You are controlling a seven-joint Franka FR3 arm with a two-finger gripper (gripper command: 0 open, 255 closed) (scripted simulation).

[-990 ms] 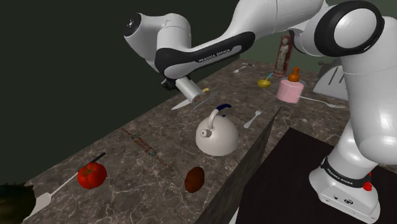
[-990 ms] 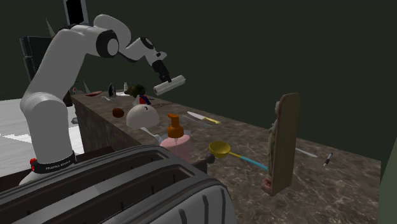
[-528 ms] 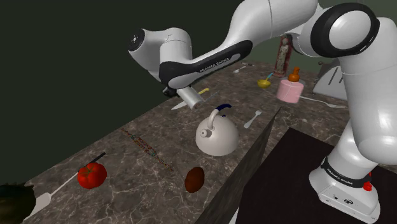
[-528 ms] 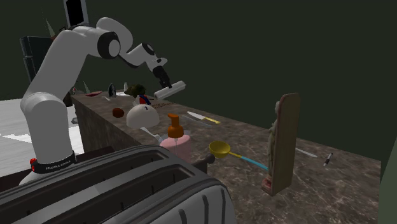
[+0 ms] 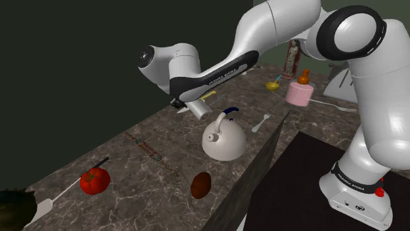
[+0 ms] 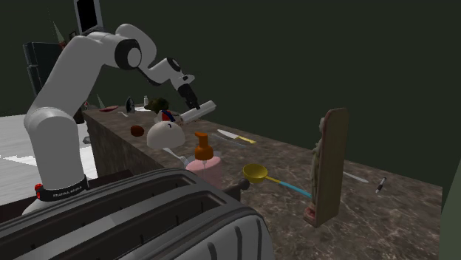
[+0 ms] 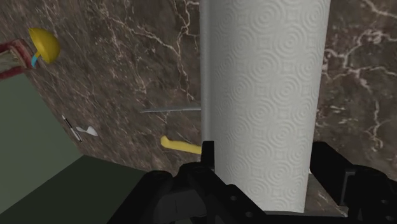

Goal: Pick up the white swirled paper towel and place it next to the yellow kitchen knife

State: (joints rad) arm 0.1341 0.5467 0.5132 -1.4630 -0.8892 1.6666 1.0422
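My gripper (image 5: 184,103) is shut on the white paper towel roll (image 5: 198,109), embossed with swirl circles, and holds it low over the dark marble counter (image 5: 131,164). In the wrist view the roll (image 7: 264,95) stands clasped between the black fingers (image 7: 208,158). The knife, with a yellow handle (image 7: 180,146) and a pale blade (image 7: 168,109), lies on the counter just beside and partly behind the roll. From the second exterior view the roll (image 6: 196,113) hangs tilted under the gripper (image 6: 188,102), short of the knife (image 6: 236,137).
A white kettle (image 5: 223,138) stands close by the roll. A spoon (image 5: 261,122), a pink soap dispenser (image 5: 299,92), a yellow scoop (image 5: 273,85) and a figurine (image 5: 291,58) lie farther along. A tomato (image 5: 94,180) and a brown lump (image 5: 201,184) sit nearer. A toaster (image 6: 148,221) occupies the counter's end.
The arm has carried the roll down toward the counter and to the shoulder view's right, closer to the knife. The grip on the roll has stayed the same.
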